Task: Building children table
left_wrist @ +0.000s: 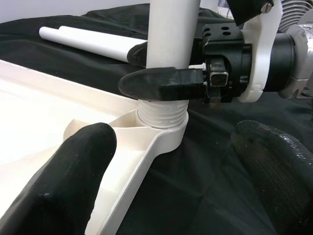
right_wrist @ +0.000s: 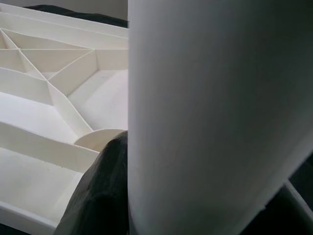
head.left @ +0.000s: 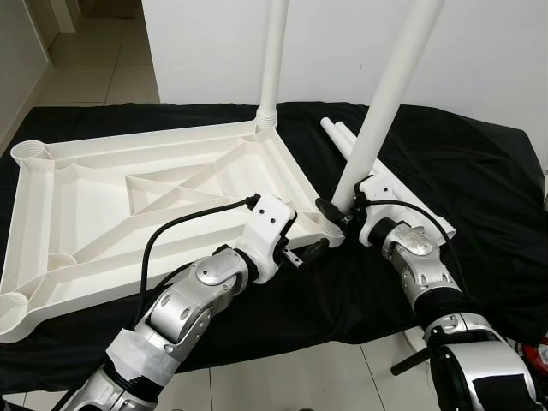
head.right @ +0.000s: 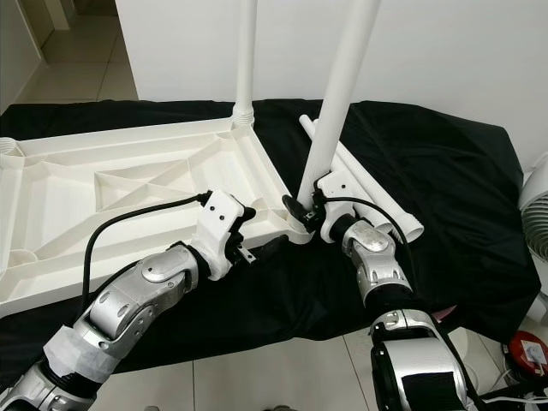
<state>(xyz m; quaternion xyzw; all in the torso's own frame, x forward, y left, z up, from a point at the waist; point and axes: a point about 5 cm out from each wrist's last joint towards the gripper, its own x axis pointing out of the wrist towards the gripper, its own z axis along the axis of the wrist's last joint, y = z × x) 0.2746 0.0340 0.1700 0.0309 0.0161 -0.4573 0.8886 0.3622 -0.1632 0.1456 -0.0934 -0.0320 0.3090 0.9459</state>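
A white plastic tabletop (head.left: pixel 103 214) lies upside down on a black cloth. One white leg (head.left: pixel 274 51) stands upright in its far right corner socket. My right gripper (head.left: pixel 336 208) is shut on a second leg (head.left: pixel 385 94), just above its threaded end (left_wrist: pixel 163 111), which sits tilted in the near right corner socket (left_wrist: pixel 164 131). My left gripper (head.left: pixel 310 250) is open beside that corner, one finger (left_wrist: pixel 73 171) over the tabletop's rim and the other (left_wrist: pixel 274 166) over the cloth. Two loose legs (head.left: pixel 347 141) lie on the cloth behind my right gripper.
The two left corner sockets (head.left: pixel 30 152) hold no leg. The cloth-covered surface ends close in front of me, above a tiled floor (head.left: pixel 342 377). A white wall (head.left: pixel 205 51) stands behind. A white fan (head.right: pixel 535 201) and a red object (head.right: pixel 529 351) sit at the far right.
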